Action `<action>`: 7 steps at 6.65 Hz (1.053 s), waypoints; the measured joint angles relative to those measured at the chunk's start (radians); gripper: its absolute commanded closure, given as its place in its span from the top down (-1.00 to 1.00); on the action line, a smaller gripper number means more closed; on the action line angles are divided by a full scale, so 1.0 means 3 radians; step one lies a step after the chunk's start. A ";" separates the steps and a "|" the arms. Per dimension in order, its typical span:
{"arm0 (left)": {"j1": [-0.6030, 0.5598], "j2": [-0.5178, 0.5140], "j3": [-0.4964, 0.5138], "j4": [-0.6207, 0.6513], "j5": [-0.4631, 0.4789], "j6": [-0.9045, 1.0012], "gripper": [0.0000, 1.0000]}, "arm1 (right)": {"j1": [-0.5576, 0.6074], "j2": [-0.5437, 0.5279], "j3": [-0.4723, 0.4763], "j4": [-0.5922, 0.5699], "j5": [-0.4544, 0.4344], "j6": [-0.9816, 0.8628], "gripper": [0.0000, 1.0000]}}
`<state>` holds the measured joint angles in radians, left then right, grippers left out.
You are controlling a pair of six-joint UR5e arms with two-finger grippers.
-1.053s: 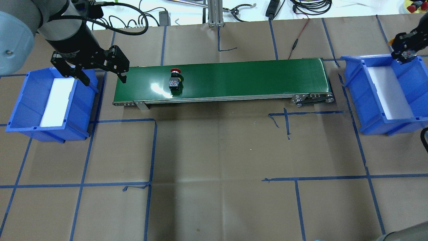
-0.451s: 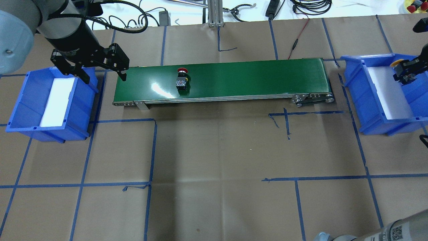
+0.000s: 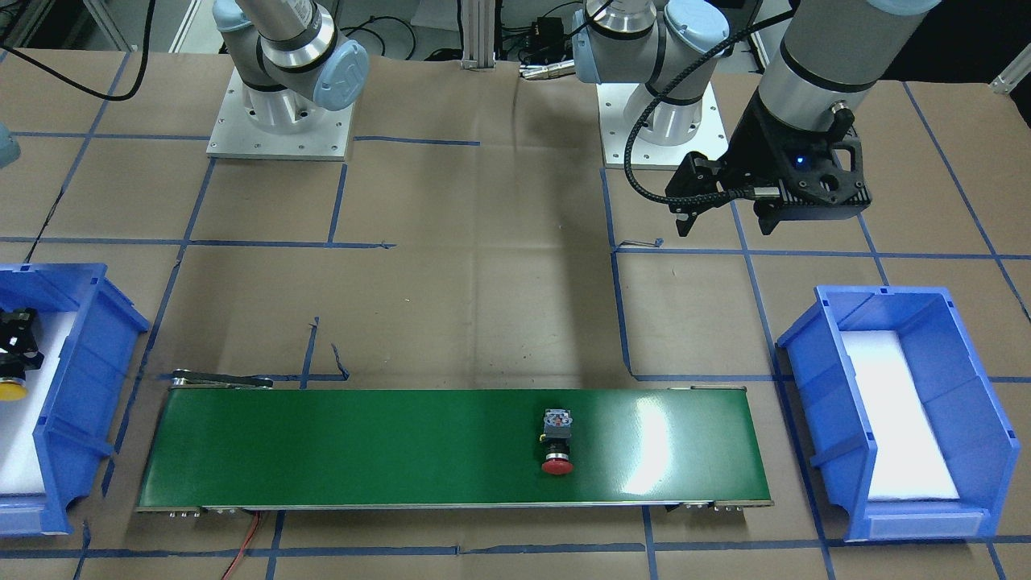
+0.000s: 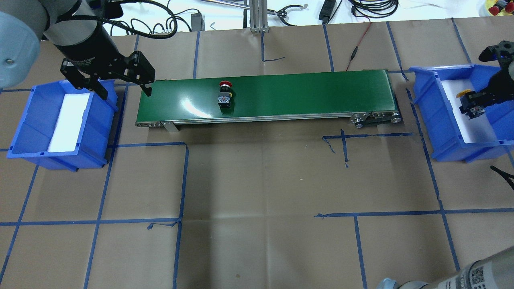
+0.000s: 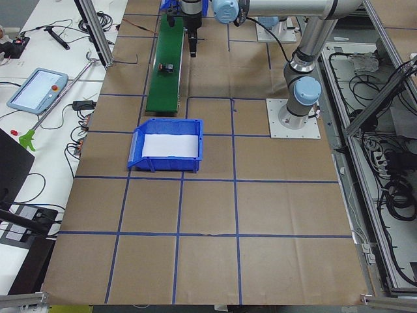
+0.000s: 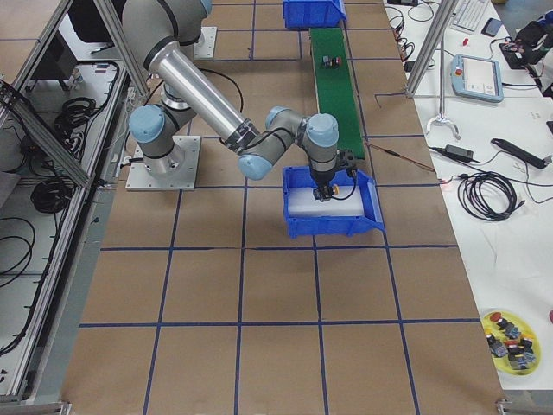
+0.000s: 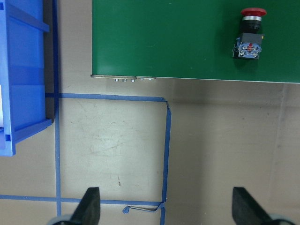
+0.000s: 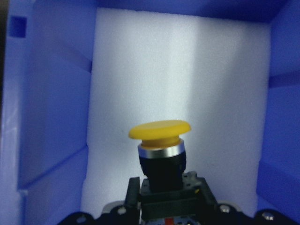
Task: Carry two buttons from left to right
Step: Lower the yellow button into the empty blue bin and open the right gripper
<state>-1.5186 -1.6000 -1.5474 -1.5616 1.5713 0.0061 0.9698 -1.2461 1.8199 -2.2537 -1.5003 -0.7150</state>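
Observation:
The red-capped button lies on its side on the green conveyor belt, left of the belt's middle; it also shows in the left wrist view and the front view. My left gripper hangs open and empty above the bare table in front of the belt's left part. Low inside the right blue bin, my right gripper is shut on the yellow-capped button, held over the white foam liner.
Both bins have white foam liners; nothing lies in the left one. Cables and an aluminium post line the table's far edge. A yellow plate of spare buttons sits at the right end. Blue tape lines cross the brown table.
The red-capped button has ridden rightward along the belt. My right gripper has carried the yellow-capped button from the bin's far rim down into the bin. The left gripper has barely moved.

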 measured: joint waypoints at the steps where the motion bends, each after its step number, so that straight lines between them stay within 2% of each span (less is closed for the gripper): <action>1: 0.0000 0.0000 0.0002 0.0001 -0.0001 0.0000 1.00 | -0.0036 0.0020 0.0038 -0.0017 -0.0040 0.0014 -0.98; 3: 0.0000 0.0000 0.0001 0.0005 -0.0001 -0.0004 1.00 | -0.0111 0.0046 0.0123 -0.0024 -0.0072 0.0046 -0.90; 4: 0.0000 0.0000 -0.0001 0.0005 -0.0002 -0.0004 1.00 | -0.0124 0.0050 0.0174 -0.0024 -0.0121 0.0051 -0.61; 5: 0.0000 0.0000 -0.0001 0.0006 -0.0002 -0.0005 1.00 | -0.0131 0.0052 0.0215 -0.0025 -0.0206 0.0052 0.35; 6: 0.0000 0.0000 -0.0001 0.0009 -0.0001 -0.0005 1.00 | -0.0131 0.0054 0.0233 -0.0024 -0.0241 0.0049 0.97; 7: 0.0000 0.0000 -0.0001 0.0011 -0.0002 -0.0005 1.00 | -0.0131 0.0056 0.0236 -0.0024 -0.0234 0.0052 0.99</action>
<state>-1.5187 -1.5999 -1.5478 -1.5583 1.5708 0.0046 0.9306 -1.2293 1.8906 -2.2608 -1.5705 -0.6994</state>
